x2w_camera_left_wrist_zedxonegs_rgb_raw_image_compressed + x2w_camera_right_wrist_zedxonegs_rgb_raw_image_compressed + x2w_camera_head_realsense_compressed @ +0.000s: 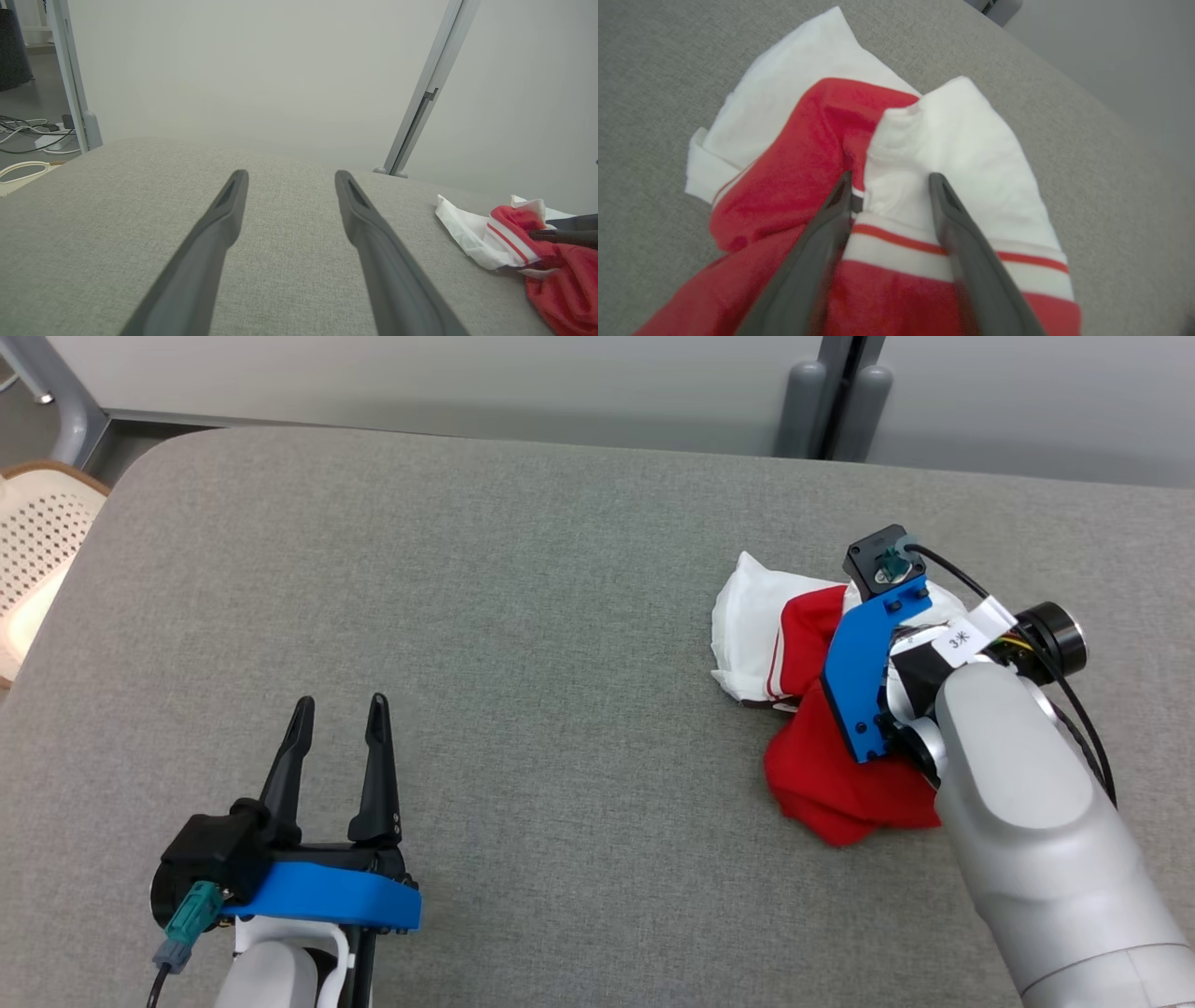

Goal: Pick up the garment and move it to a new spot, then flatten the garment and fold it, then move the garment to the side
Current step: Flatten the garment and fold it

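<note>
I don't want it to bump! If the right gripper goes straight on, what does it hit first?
Probably the garment: the right gripper points into its white fold, with the grey table beneath.

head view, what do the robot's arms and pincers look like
Both the left pincer and right pincer have two long tapering dark fingers, a black body and a blue bracket. The forearms are smooth pale grey; a black cable and a white printed label sit at the right wrist.

Crumpled red-and-white garment point(822, 784) on grey table point(560, 616)
</note>
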{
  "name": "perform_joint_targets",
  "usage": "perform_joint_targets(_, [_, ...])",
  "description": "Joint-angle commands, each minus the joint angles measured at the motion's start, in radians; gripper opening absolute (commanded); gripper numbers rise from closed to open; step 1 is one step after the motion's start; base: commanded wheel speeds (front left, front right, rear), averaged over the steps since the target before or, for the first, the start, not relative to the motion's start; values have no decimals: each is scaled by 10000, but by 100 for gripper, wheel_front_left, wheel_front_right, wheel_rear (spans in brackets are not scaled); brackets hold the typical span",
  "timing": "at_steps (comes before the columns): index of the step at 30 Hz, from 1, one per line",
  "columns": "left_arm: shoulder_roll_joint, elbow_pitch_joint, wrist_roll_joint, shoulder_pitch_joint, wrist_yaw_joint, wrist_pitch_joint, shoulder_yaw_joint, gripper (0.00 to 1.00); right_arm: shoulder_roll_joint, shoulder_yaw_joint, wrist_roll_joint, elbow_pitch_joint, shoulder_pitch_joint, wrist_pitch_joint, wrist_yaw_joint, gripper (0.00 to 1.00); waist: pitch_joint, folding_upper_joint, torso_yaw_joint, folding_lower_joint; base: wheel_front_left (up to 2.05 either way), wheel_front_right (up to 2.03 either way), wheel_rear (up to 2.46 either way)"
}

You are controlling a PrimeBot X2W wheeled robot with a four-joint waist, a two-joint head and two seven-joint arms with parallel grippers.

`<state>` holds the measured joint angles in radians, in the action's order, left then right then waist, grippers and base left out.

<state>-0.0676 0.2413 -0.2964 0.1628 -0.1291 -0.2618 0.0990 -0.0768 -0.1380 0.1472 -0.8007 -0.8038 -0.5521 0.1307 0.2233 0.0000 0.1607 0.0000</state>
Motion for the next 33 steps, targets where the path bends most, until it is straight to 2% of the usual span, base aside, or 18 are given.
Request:
perform_joint_targets(1, [-47,-27,40,-53,-9,-45,-45,100,-71,47,-46,-11,172,73,2,0,-81,0,-101,0,0,0,0])
perform_joint_targets(7, [-95,16,52,-120,-10,-45,14,100,-36,478,-458,256,250,704,2,0,-252,0,-305,0,0,0,0])
perform_joint_targets(11, [-148,14,61,-180,-10,-45,-26,100,148,446,-1193,875,23,1266,2,0,-397,0,-417,0,0,0,0])
perform_joint_targets(19, [-185,-116,69,-255,-10,-45,-215,100,265,-1315,-3844,2944,-966,2314,2,0,-480,0,-633,0,0,0,0])
perform_joint_targets(24, [-157,-209,85,-269,-10,-44,-295,100,255,-2090,-5069,3797,-2039,3599,2,0,-432,0,-755,0,0,0,0])
perform_joint_targets(29, [-176,-214,117,-300,-10,-44,-287,100,255,-1969,-5959,3683,-2500,4641,2,0,-475,0,-824,0,0,0,0])
perform_joint_targets(33, [-165,-197,122,-257,-10,-44,-182,100,254,-1440,-5960,3013,-1691,4950,2,0,-499,0,-857,0,0,0,0])
